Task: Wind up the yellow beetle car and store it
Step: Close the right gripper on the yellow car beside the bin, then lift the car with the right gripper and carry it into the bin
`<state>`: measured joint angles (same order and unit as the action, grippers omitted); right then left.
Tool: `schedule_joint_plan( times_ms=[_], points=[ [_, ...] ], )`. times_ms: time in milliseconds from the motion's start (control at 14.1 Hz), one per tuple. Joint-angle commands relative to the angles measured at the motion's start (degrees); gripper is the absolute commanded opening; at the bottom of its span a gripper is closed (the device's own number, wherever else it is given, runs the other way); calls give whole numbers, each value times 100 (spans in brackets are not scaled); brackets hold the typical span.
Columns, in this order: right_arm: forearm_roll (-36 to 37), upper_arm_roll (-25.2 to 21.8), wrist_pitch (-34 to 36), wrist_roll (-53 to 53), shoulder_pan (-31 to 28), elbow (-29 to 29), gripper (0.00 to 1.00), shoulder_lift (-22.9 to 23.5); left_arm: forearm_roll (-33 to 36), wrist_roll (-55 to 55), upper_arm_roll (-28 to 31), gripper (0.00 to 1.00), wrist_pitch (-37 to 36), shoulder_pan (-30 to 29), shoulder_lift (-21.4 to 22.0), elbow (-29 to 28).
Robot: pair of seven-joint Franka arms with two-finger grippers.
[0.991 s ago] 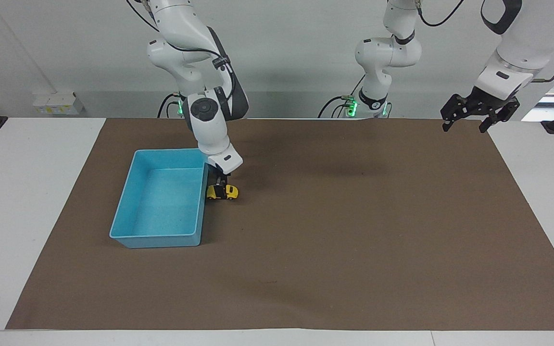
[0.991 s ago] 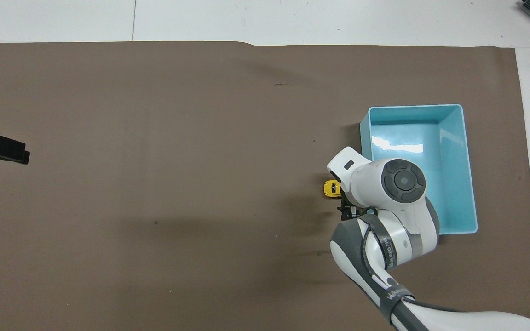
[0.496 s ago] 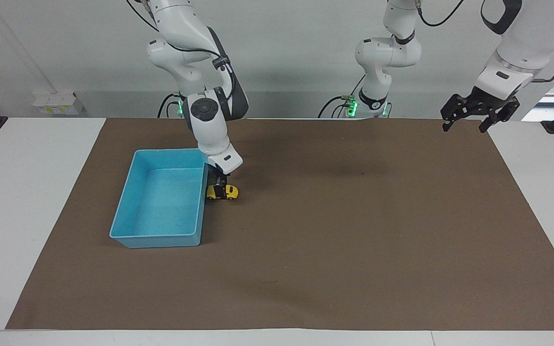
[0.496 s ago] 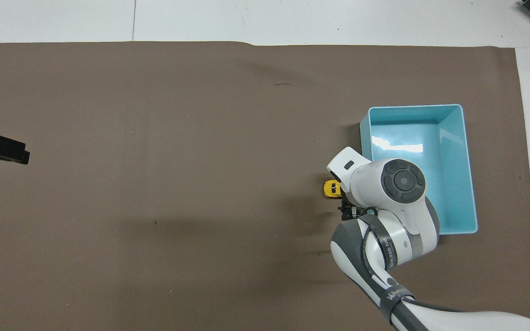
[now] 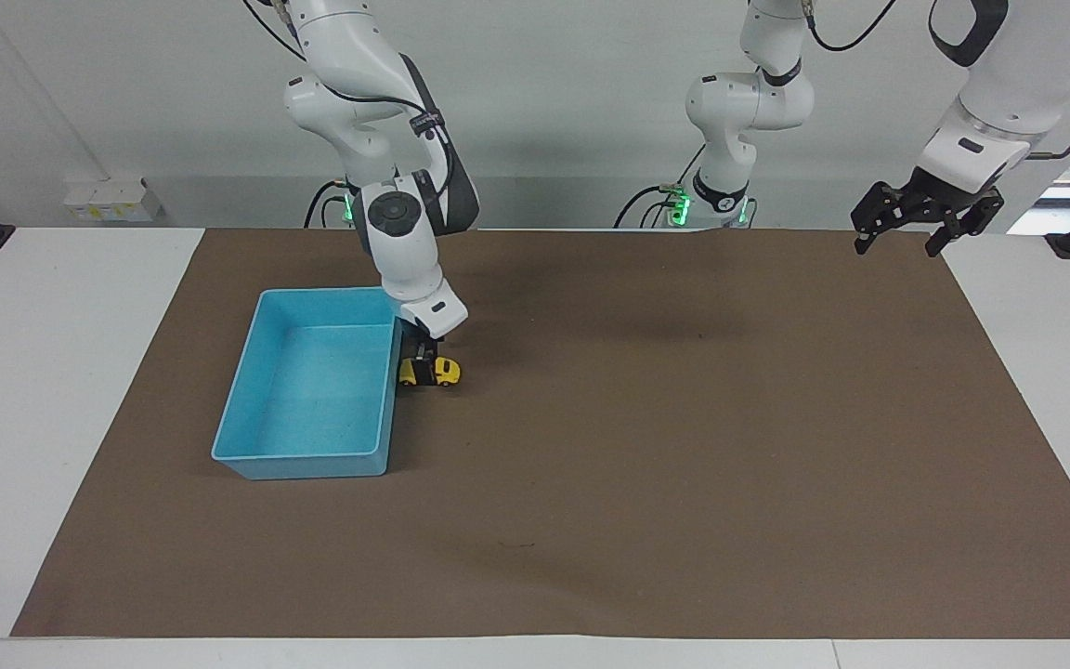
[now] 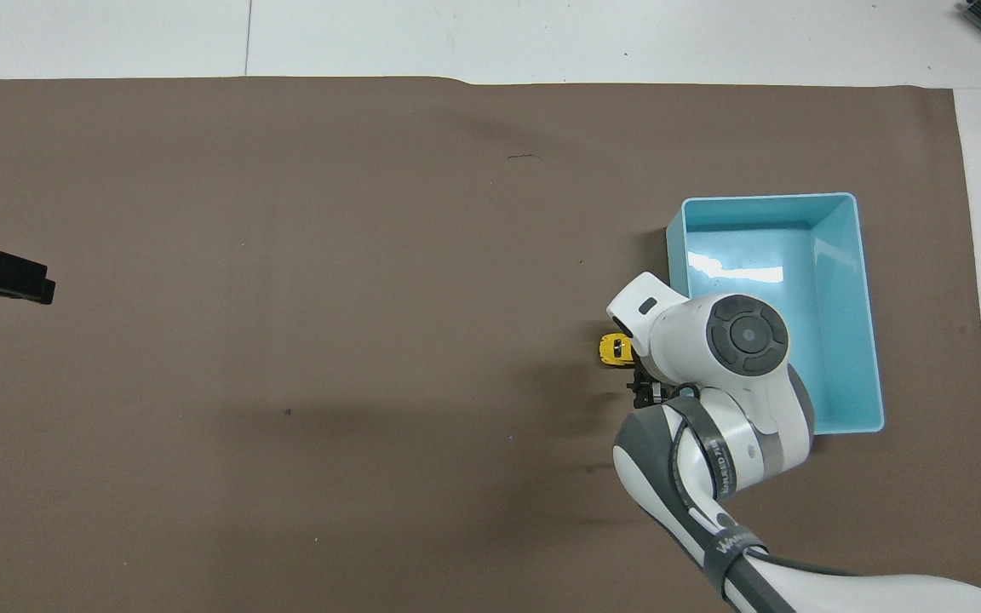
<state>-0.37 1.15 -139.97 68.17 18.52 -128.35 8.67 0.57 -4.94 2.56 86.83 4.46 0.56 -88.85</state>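
While the right hand [image 5: 422, 355] stays down on the yellow beetle car [image 5: 433, 372], fingers open at its rear end, nothing has moved since a second ago. That car sits on the brown mat [image 5: 646, 446] of the desk [image 5: 33, 372], close to the blue bin [image 5: 261, 409] at the bin's 3 o'clock in the facing view. At the mat's 2 o'clock corner, the left hand [image 5: 897, 243] waits, fingers spread and empty.

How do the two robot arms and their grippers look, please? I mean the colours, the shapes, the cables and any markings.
Both arms are glossy white with rounded segments and dark grey joint caps; black cables run along them, and green lights glow at the bases. The right arm's wrist carries a dark grey band with white lettering. The left gripper is black and angular, with two fingers. The right gripper is also black, below a white flange.
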Motion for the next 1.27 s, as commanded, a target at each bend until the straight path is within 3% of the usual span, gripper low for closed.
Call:
schedule_joint_plan(
  times_ms=[0,142,212,283,566,991,1204],
  points=[
    [99,8,-153,108,-15,-85,83,21,-75,37,25,100,-114,3,40,34],
    [108,8,-153,126,-32,-85,74,29,-75,29,25,100,-114,11,40,34],
    [116,8,-153,135,-32,-85,63,29,-75,37,25,100,-114,3,40,34],
    [116,8,-144,143,-50,-85,44,29,-75,37,25,100,-114,11,40,34],
    [108,8,-118,-49,-15,72,5,108,-75,37,25,100,-114,3,40,34],
    [99,8,496,-656,231,1038,1,486,-75,37,25,100,-114,11,40,34],
    [99,8,585,-822,406,1224,1,469,-75,37,25,100,-114,11,40,34]
  ],
)
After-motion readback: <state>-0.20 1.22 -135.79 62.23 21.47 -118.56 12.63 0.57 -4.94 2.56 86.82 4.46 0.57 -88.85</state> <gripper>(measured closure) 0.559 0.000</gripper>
